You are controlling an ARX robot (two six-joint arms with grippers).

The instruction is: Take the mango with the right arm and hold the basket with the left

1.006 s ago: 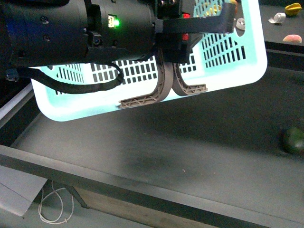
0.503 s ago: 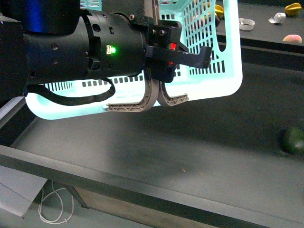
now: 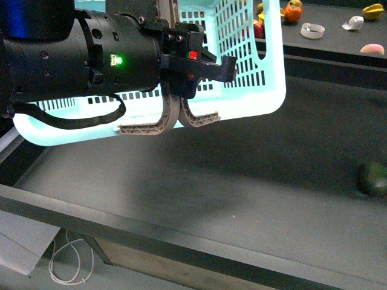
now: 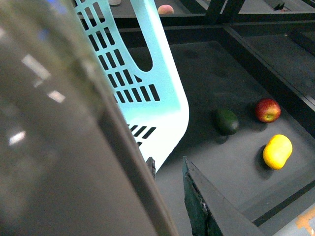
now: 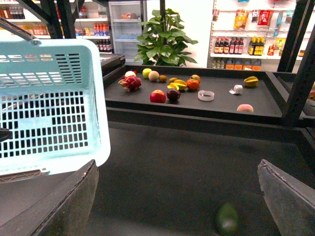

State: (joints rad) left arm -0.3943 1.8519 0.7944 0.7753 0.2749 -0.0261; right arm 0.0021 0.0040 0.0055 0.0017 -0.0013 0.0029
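Note:
The turquoise basket (image 3: 257, 90) hangs tilted above the dark table, held by its rim in my shut left gripper (image 3: 178, 84). In the left wrist view a jaw of the left gripper (image 4: 167, 189) fills the left foreground, with the basket wall (image 4: 147, 93) between the jaws. The yellow mango (image 4: 277, 151) lies on the table beyond the basket, shown only in that view. My right gripper (image 5: 177, 201) is open and empty above the table, with the basket (image 5: 49, 123) beside it. It is out of the front view.
A dark green fruit (image 3: 373, 179) lies at the table's right, also in the left wrist view (image 4: 227, 121) and right wrist view (image 5: 227, 219). A red apple (image 4: 267, 109) lies near the mango. A raised back shelf (image 5: 221, 105) holds several fruits.
My left arm has carried the basket to the left in the front view. The green fruit has not moved.

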